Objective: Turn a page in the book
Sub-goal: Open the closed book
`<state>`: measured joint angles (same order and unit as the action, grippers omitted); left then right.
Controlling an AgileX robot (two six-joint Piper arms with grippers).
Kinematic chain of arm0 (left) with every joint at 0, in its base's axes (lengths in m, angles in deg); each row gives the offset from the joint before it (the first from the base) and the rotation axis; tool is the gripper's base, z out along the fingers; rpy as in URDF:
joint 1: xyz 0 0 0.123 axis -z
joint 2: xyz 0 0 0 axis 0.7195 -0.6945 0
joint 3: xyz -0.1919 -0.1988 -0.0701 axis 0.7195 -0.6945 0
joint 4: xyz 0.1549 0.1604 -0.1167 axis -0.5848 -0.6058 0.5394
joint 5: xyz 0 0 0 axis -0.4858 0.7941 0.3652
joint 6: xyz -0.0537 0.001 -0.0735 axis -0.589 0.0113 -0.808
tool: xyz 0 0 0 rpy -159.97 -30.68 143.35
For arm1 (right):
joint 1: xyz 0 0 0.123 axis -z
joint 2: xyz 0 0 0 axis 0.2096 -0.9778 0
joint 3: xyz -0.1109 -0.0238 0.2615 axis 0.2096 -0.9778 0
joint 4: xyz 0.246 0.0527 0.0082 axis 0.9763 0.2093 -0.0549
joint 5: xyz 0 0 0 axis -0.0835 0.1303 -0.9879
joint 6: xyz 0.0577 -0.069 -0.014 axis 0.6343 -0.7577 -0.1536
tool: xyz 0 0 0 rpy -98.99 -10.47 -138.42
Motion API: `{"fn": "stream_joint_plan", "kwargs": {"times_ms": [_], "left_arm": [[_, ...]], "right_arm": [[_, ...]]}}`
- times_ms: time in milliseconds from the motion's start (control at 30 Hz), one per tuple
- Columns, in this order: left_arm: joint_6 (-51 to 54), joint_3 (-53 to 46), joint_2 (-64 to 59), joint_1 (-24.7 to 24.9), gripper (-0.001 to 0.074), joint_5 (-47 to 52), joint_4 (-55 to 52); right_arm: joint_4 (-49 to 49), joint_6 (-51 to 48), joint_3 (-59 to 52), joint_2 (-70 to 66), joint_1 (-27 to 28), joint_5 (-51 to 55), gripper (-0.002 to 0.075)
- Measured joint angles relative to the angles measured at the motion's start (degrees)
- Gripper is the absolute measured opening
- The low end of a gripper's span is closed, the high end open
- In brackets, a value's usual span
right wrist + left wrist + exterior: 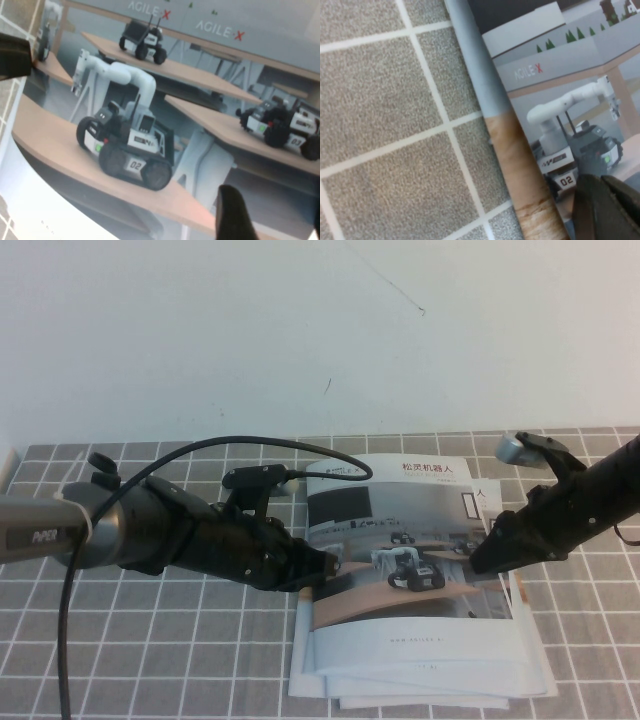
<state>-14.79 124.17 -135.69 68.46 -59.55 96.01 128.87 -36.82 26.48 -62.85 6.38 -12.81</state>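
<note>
While the book (400, 540) lies closed on the grey checked tablecloth (150, 640), right of the middle, both arms are down on it from either side. Cover's facing up: a photo of small wheeled robots on wooden desks, red title on the white band at the far end, another white band at the near end. It sits on top of a couple of similar white booklets (420, 690) that stick out from under it on the near side.

Left gripper (325, 565) is at the book's left edge, about halfway along, tip right on the cover's border. Its jaws are together; the left wrist view only catches one dark finger (605, 207) over the cover.

Right gripper (478, 558) is low over the book's right edge, and its jaws stand wide apart with nothing between them. The right wrist view looks straight down at the cover photo, one dark fingertip (232, 215) hanging over it.

No page lifted yet.
</note>
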Motion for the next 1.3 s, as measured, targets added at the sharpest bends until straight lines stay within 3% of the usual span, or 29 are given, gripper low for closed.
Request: {"fn": "stream_joint_plan", "kwargs": {"times_ms": [633, 1300], "left_arm": [[0.0, 0.0, 0.0, 0.0, -0.0003, 0.1, 0.0], [0.4, 0.0, -0.1, -0.4, -0.0003, 1.9, 0.1]], "right_arm": [[-1.6, 1.9, 0.0, -0.2, 0.0, -0.1, 0.0351], [17.6, -9.1, 0.1, -2.4, -0.6, 9.9, 0.0352]]}}
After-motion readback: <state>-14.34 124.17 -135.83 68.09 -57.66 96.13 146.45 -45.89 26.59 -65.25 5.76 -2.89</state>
